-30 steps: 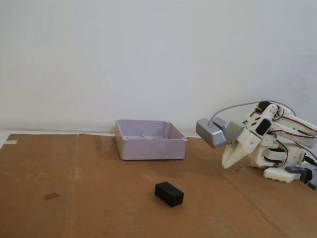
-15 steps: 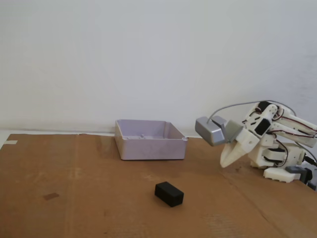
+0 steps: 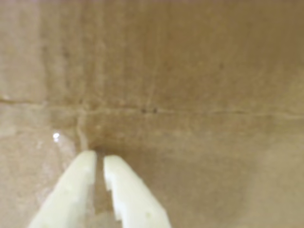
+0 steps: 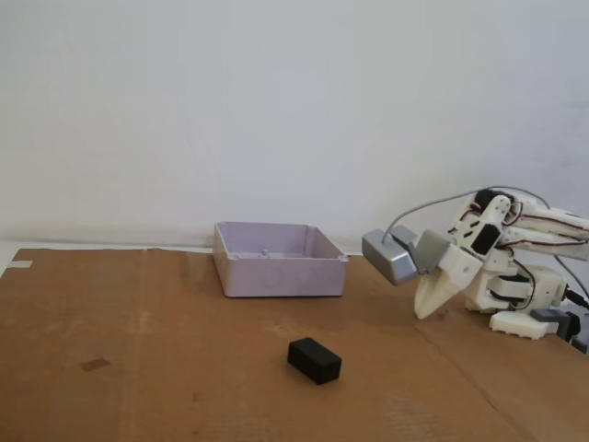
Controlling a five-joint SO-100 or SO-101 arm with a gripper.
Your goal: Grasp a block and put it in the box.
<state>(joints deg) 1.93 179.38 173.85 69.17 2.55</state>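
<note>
The end effector (image 4: 424,311) points down at the brown cardboard surface (image 4: 166,368) at about 3 o'clock in the fixed view, its pale fingers (image 3: 76,190) nearly together with only a thin slit between them, gripping nothing. The wrist view is blurred and shows only cardboard creases ahead of the tips (image 3: 99,159); neither task item appears there. A silver-grey camera module (image 4: 394,256) juts from the wrist toward 9 o'clock. The block (image 4: 314,359) lies at 6 o'clock, well apart from the fingers. The box (image 4: 279,261) sits just beyond it, at the centre, nothing between them.
</note>
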